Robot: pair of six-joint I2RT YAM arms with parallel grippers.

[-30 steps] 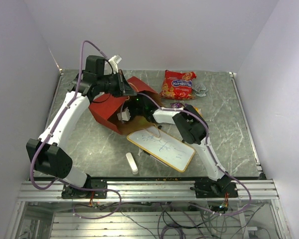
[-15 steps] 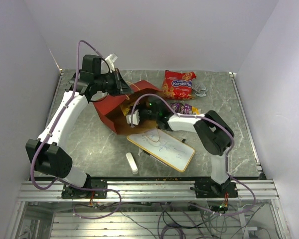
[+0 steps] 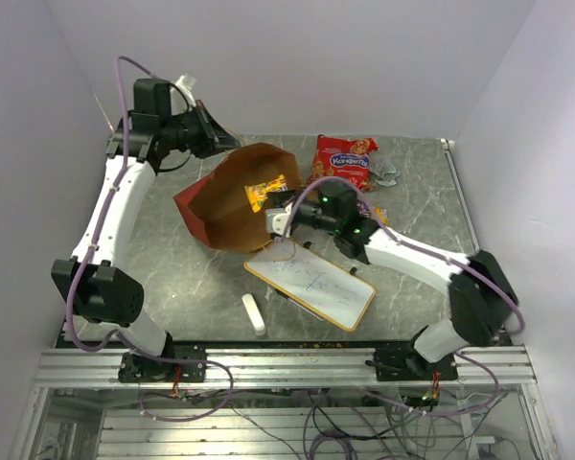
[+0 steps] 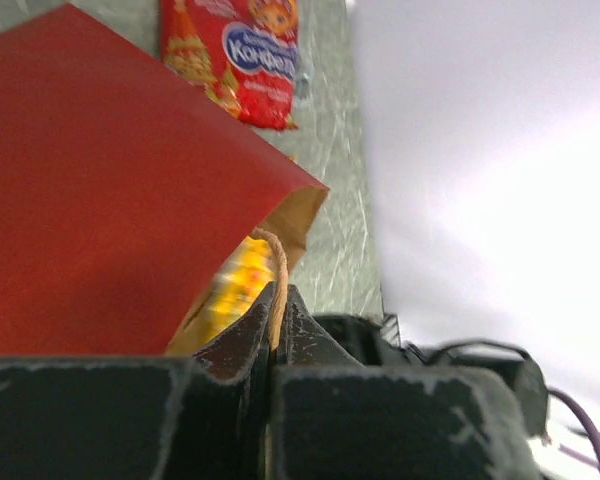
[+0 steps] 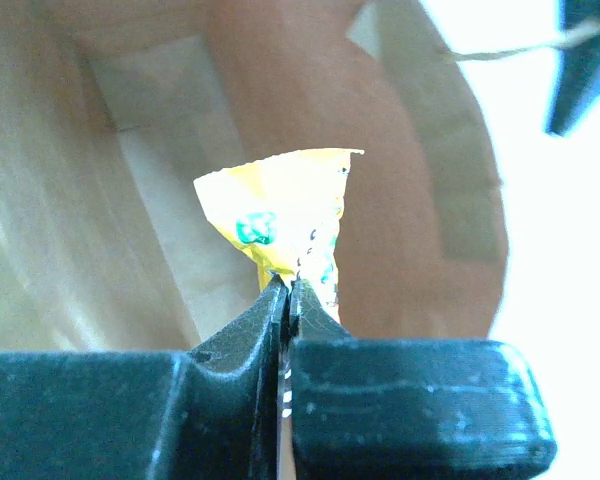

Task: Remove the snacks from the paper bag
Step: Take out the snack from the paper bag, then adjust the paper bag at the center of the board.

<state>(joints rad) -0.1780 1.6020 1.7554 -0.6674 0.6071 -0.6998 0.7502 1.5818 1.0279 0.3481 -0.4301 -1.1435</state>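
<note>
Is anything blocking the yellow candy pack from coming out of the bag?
Nothing visible does. The right gripper pinches the yellow pack inside the wide-open mouth of the paper bag, and the left gripper holds the twine handle up. The whiteboard lies on the table just outside the mouth.

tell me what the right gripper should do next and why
Probably draw the right gripper straight back out of the paper bag without loosening its hold. The right wrist view shows it shut on a yellow packet with the bag's brown inside all around it. The left gripper is shut on the twine handle, and the bag mouth stands open, so the way out looks free.
</note>
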